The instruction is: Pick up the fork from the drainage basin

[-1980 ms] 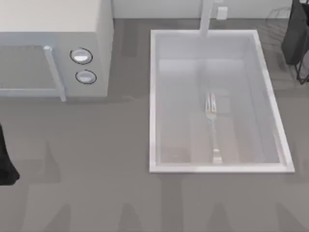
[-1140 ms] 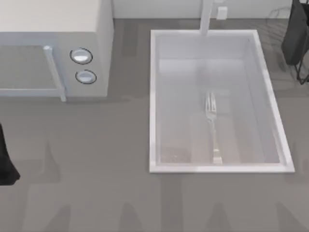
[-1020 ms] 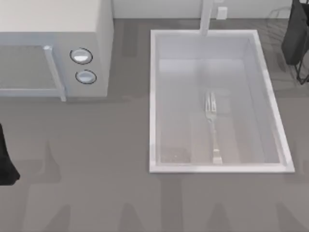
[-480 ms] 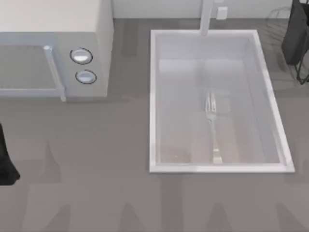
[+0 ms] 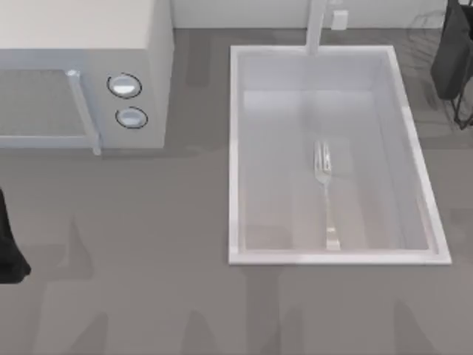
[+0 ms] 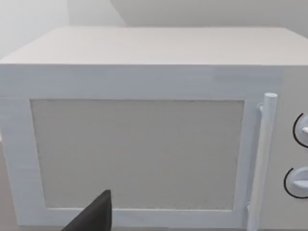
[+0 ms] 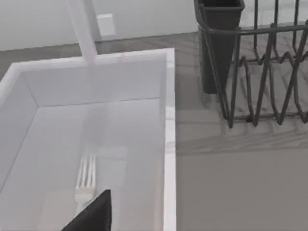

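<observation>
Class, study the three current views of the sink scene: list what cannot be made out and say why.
1. Fork: in the right wrist view its handle is hidden behind the dark gripper part at the frame's lower edge.
2. Left gripper and right gripper: whether either is open or shut; each wrist view catches just one dark tip.
3. Microwave: cut off by the top view's left edge.
4. Dish rack: cut by the frame edges.

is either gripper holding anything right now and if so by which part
Nothing is held. The fork lies untouched on the floor of the drainage basin, tines toward the faucet, with no gripper near it.
</observation>
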`<move>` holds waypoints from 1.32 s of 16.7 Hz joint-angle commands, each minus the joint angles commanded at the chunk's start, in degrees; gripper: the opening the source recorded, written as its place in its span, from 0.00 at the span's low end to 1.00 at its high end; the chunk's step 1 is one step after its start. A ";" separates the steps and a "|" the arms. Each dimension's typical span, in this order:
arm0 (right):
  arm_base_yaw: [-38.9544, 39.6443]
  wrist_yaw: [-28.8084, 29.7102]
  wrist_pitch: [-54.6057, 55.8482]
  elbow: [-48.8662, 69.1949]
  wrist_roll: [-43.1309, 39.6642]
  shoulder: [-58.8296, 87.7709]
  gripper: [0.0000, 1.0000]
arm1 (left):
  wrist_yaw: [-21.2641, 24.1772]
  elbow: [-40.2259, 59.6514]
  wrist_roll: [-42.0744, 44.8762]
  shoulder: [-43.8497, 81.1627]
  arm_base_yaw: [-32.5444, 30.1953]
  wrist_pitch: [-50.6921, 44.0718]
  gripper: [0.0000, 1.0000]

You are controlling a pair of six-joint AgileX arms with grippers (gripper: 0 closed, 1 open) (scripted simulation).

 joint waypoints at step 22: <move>18.11 0.61 -56.43 100.10 16.15 113.32 1.00 | 0.00 0.00 0.00 0.00 0.00 0.00 1.00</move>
